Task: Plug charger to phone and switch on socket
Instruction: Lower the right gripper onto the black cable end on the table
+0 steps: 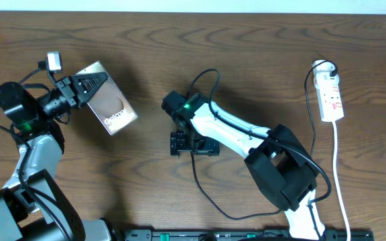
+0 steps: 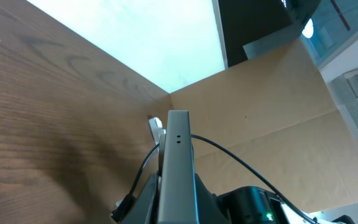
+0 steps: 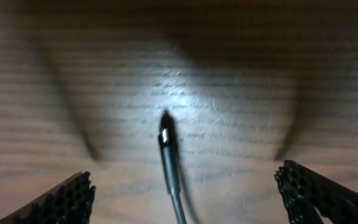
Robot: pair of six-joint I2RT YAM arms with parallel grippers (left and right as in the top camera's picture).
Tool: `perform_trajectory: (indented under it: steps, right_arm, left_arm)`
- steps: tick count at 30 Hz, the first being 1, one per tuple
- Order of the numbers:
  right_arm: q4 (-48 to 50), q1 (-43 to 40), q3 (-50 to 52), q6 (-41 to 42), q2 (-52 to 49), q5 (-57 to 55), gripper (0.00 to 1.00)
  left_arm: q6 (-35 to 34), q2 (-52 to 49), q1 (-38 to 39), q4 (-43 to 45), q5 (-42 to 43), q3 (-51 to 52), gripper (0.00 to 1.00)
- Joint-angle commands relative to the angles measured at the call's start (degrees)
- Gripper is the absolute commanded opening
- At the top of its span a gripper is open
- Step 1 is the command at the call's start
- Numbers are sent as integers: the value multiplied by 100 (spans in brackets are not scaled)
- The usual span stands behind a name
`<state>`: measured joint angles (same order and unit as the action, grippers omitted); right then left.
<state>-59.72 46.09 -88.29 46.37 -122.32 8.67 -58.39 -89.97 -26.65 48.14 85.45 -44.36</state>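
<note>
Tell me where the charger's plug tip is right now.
Right wrist view: the plug tip lies on the table, midway between the fingers of the open right end effector, touching neither.

— What's sitting on your bench (image 1: 260,47)?
— Dark wood grain. You've got the socket (image 1: 331,94) lying flat near the far right edge, its white lead (image 1: 338,167) running down that side, and the charger (image 3: 168,163) cable looping loose across the middle.

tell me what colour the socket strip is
The socket is white with red marks, best seen overhead.
</note>
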Motion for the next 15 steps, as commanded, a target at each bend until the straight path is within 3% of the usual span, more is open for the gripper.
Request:
perform_trajectory:
  steps: [1, 9, 15]
  right_arm:
    - [85, 20, 173, 243, 0, -57, 91]
    - [234, -2, 339, 293, -63, -61, 86]
    - [293, -9, 339, 289, -262, -9, 68]
  left_arm:
    - [76, 7, 0, 39, 136, -42, 7]
    - [74, 7, 0, 39, 136, -42, 7]
    - [72, 7, 0, 39, 138, -42, 7]
